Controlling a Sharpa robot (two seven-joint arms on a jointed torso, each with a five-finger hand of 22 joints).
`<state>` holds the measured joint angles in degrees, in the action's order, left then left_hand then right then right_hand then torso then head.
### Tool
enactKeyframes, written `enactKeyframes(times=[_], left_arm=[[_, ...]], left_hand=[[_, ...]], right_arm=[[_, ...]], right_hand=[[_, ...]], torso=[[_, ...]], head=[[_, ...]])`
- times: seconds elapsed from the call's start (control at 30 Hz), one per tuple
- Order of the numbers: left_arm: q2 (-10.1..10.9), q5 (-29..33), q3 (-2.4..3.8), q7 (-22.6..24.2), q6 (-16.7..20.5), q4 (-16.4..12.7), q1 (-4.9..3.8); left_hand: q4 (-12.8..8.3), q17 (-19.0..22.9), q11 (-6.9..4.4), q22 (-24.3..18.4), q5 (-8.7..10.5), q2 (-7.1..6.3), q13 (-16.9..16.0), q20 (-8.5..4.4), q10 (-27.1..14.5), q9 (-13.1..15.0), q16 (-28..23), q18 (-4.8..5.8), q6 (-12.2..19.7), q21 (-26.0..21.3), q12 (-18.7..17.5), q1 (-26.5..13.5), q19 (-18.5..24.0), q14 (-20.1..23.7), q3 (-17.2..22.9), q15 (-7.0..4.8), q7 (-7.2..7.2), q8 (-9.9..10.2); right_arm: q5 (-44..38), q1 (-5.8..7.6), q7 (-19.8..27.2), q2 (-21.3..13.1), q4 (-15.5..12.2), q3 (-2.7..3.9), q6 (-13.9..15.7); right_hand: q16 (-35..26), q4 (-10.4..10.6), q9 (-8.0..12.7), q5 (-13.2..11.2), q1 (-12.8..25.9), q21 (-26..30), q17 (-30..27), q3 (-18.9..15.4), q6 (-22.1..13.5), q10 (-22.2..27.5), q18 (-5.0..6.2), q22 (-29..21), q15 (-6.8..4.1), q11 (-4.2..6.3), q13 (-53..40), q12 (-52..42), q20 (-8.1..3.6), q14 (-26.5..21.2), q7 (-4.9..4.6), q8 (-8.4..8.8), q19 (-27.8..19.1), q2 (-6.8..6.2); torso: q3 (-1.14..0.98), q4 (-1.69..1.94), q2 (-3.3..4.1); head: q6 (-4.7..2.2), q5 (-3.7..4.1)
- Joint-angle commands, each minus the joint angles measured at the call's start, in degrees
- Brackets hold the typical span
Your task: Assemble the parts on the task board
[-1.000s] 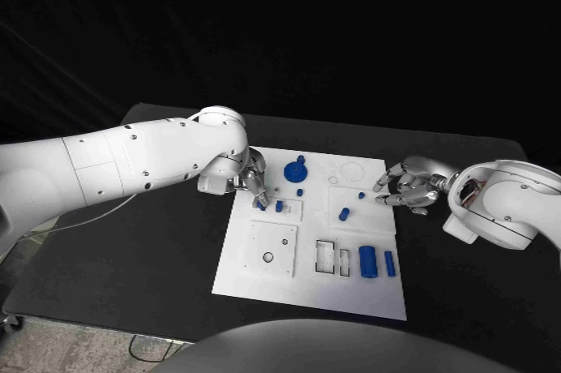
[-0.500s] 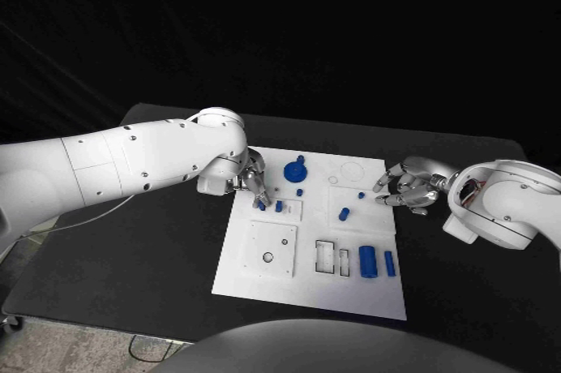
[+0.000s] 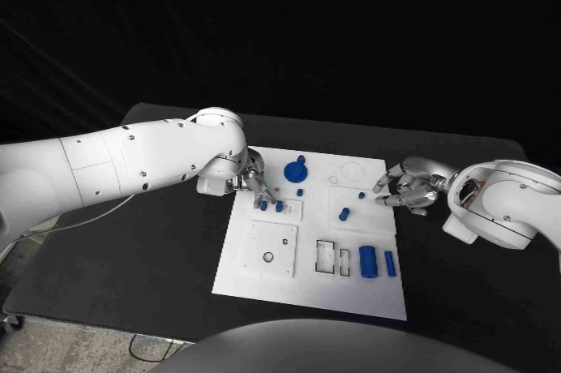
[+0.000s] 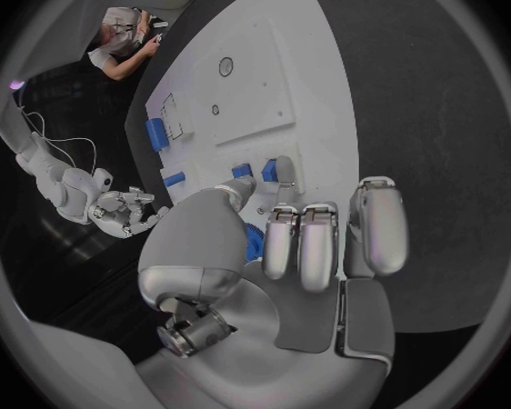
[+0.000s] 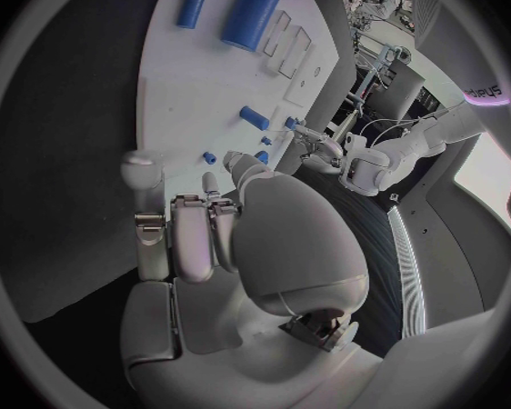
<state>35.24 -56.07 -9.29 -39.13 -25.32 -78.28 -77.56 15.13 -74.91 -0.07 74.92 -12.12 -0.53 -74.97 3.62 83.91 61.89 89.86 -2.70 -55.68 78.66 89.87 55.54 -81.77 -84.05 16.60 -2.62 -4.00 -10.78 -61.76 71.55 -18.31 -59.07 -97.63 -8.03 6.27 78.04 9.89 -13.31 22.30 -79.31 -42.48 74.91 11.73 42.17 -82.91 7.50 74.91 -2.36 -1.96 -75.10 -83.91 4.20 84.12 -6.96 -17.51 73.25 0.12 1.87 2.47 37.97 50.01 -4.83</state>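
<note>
Since a second ago the left hand (image 3: 251, 182) sits a touch farther in over the task board (image 3: 269, 288), its fingertips now at two small blue pegs (image 3: 271, 204) near the board's left edge; nothing else has shifted.

Near to far on the board:
- Near edge: bare white plate.
- Toward the near right corner: a fat blue cylinder (image 3: 367, 261) lying flat, a slim blue bar (image 3: 389, 263) just beside it on the right, two empty rectangular slots (image 3: 333, 257) to their left.
- Middle: a short blue pin (image 3: 344, 214) lying tilted.
- Left edge, past the middle: the left hand, fingers curled down against the pegs (the wrist view shows one upright blue piece (image 4: 284, 171) between fingertips, but whether it is truly pinched I cannot tell).
- Right edge: the right hand (image 3: 405, 189), fingers loosely curled, over the edge; whether it has hold of anything I cannot tell.
- Far side: a round blue gear (image 3: 297, 172) standing on the board, a circular recess (image 3: 349, 172) to its right.
</note>
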Motion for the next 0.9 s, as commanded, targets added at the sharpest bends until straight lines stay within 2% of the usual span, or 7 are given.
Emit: enactKeyframes(times=[0.03,0.33,0.47,0.57,0.77,0.83,0.9], left_arm=[[0.11,-0.11,-0.35,0.07,0.16,0.11,0.45],[1.81,-1.00,-0.03,0.47,2.55,-1.43,0.44],[3.72,-3.01,1.34,0.97,5.63,-3.34,0.25],[5.94,-4.32,2.45,3.81,11.14,-5.46,-0.81],[7.71,-6.27,3.06,14.54,21.62,-7.88,-2.15],[7.53,-7.04,3.01,19.50,24.51,-8.13,-2.29],[7.12,-8.60,2.73,24.70,27.35,-8.11,-2.17]], left_hand=[[-0.09,-15.09,0.21,11.10,-0.46,0.26,-15.03,0.41,6.09,0.20,0.14,-0.31,-0.78,-0.35,0.13,0.50,-0.11,-5.95,-0.50,0.21,0.13,0.08],[-0.74,-15.09,-0.20,11.14,-1.13,0.28,-15.03,0.21,6.09,1.87,0.14,-0.30,-1.94,-0.25,0.13,1.78,-0.24,-5.95,-1.62,-0.11,0.64,-1.28],[-1.00,-15.09,-0.45,11.25,-0.39,-0.57,-15.03,0.00,6.09,3.14,0.14,-0.21,-2.05,0.10,0.13,2.66,-0.56,-5.95,-2.90,-0.39,0.90,-2.13],[-1.46,-15.09,-0.65,11.30,-0.82,-1.31,-15.03,-0.22,6.09,4.53,0.14,-0.17,-1.99,0.27,0.13,3.89,-0.74,-5.95,-4.13,-0.62,1.13,-3.18],[-3.54,-15.09,-1.57,11.07,-1.60,-1.25,-14.88,-1.03,5.94,14.74,0.14,-0.35,-0.07,-0.53,0.00,9.58,-0.14,-5.95,-7.22,-1.29,2.13,-12.19],[-4.23,-14.10,-1.11,10.56,-1.27,-1.18,-11.26,-0.82,2.08,14.59,-0.44,-0.68,2.77,-2.17,-3.28,11.83,1.21,-5.17,-7.35,-0.99,1.69,-12.78],[-4.48,-9.13,-0.17,10.14,-0.75,-0.87,-4.27,-0.32,-6.21,13.56,-3.59,-0.93,6.01,-3.65,-10.54,14.18,2.65,-0.88,-6.99,-0.11,0.66,-11.34]], right_arm=[[-0.05,-0.05,-0.21,0.06,0.07,0.00,-0.92],[-0.05,-0.08,0.10,0.02,0.05,0.00,-0.41],[-0.07,-0.08,0.52,-0.13,0.02,0.00,0.38],[-0.11,-0.08,1.20,-0.32,-0.02,0.00,1.57],[-0.29,-0.03,3.12,-1.22,-0.55,0.01,4.28],[-0.55,-0.02,4.22,-1.54,-0.84,0.01,5.87],[-0.84,0.00,5.38,-1.77,-1.09,0.01,7.49]], right_hand=[[-0.34,0.02,0.06,0.32,-0.45,0.19,3.85,0.45,0.07,0.50,0.96,1.34,0.48,0.10,-8.91,0.29,0.09,0.91,-0.48,-0.27,-0.41,0.21],[-0.44,-0.02,0.08,0.34,-0.46,0.46,3.76,0.53,0.05,0.60,1.00,1.28,0.50,0.07,-8.84,0.36,0.11,0.85,-0.51,-0.27,-0.52,0.22],[-0.48,-0.07,0.11,0.36,-0.43,0.57,3.73,0.56,0.03,0.65,1.01,1.27,0.54,0.03,-8.81,0.39,0.13,0.81,-0.55,-0.27,-0.58,0.09],[-0.43,-0.10,0.12,0.38,-0.40,0.50,3.78,0.57,0.05,0.60,0.99,1.31,0.56,0.01,-8.86,0.34,0.15,0.82,-0.56,-0.29,-0.56,0.00],[-0.41,-0.23,0.12,1.05,-0.17,0.34,3.79,0.72,0.59,0.68,0.94,1.48,0.61,0.02,-8.84,0.35,0.23,0.76,-0.50,-0.61,-0.52,-0.47],[-0.36,-0.25,0.15,1.51,-0.02,0.23,3.83,0.78,0.77,0.65,0.92,1.58,0.60,0.03,-8.87,0.30,0.25,0.76,-0.47,-0.72,-0.47,-0.73],[-0.21,-0.26,0.21,1.98,0.12,-0.01,3.96,0.84,0.83,0.57,0.88,1.71,0.58,0.07,-8.93,0.22,0.25,0.82,-0.43,-0.75,-0.37,-1.00]], torso=[[-0.02,-0.01,-0.01],[0.02,-0.10,0.07],[0.05,-0.05,0.13],[0.00,-0.07,0.12],[-0.10,0.23,0.31],[-0.04,0.24,0.50],[0.01,0.13,0.69]], head=[[-0.01,0.00],[-0.01,0.34],[-0.01,0.77],[-0.01,0.81],[-0.01,1.27],[-0.01,1.48],[-0.01,1.48]])
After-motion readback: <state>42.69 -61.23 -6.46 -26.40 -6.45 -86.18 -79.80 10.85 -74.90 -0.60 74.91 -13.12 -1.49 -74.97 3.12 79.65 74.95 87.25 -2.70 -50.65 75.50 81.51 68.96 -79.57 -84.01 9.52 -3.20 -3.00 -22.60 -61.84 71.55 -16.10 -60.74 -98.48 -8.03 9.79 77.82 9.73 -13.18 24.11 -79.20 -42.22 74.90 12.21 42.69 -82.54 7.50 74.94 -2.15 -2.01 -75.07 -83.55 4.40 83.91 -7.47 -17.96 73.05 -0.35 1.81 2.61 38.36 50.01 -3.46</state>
